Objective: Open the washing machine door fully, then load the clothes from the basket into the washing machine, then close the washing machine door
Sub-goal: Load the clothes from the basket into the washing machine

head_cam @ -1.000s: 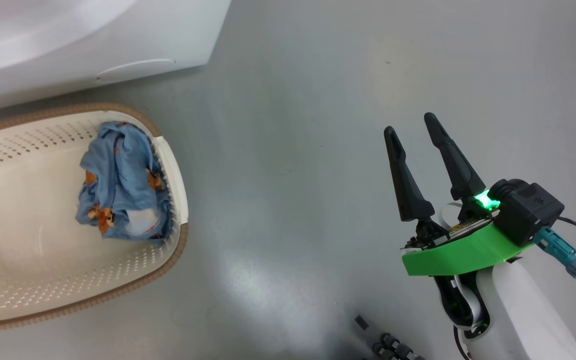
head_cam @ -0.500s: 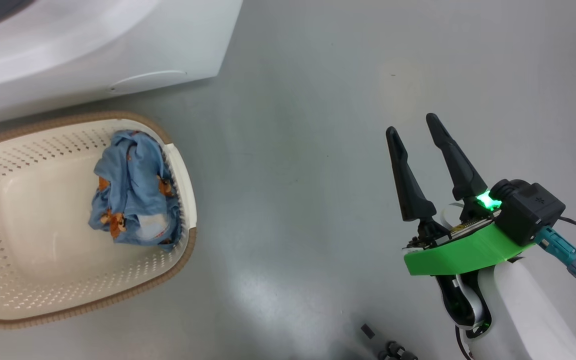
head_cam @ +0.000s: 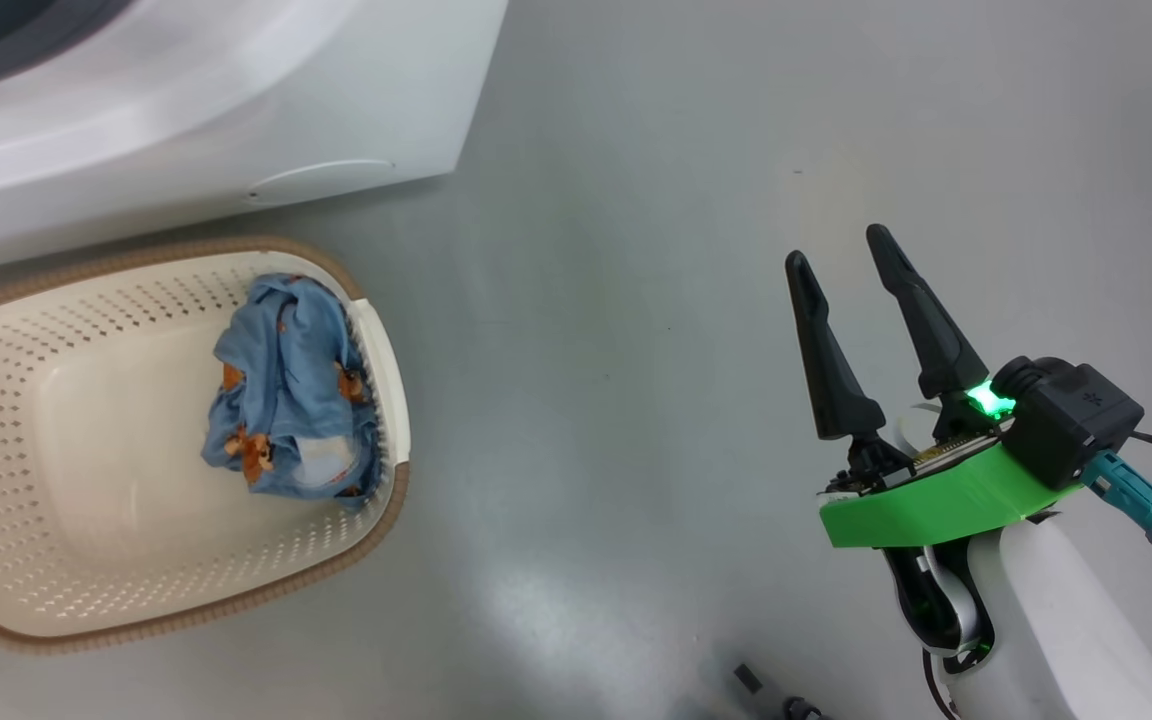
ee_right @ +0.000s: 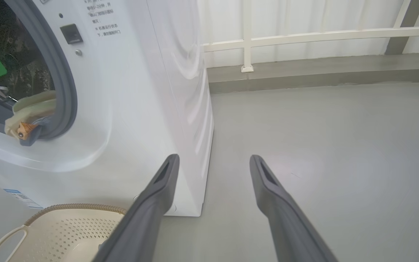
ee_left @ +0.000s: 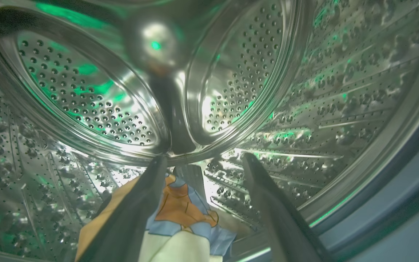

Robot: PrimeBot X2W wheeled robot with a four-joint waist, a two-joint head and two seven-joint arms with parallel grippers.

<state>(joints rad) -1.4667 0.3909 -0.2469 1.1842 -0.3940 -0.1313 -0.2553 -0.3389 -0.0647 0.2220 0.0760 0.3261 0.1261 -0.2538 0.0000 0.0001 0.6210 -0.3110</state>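
Note:
My left gripper [ee_left: 204,158] is inside the steel drum [ee_left: 86,94] of the washing machine [head_cam: 186,120], its jaws open. A light blue, orange and cream piece of the clothes [ee_left: 180,214] lies low between its fingers, against the left finger. In the right wrist view some cloth [ee_right: 31,116] hangs over the grey rubber ring [ee_right: 67,83]. One more bundle of clothes [head_cam: 286,390] lies at the right end of the basket [head_cam: 56,330], which stands on the floor before the machine. My right gripper [head_cam: 841,250] hangs open and empty over bare floor, far right of the basket. The door is out of view.
Grey floor [head_cam: 616,350] stretches between the basket and my right arm. The washer's right corner [ee_right: 202,145] stands well to the left of my right gripper [ee_right: 214,158]. A white railing [ee_right: 304,36] runs along the back. Small dark parts [head_cam: 751,680] lie at the bottom edge.
The whole head view has shifted, so the camera moved; basket, clothes and right gripper keep their places. My left gripper has opened inside the drum.

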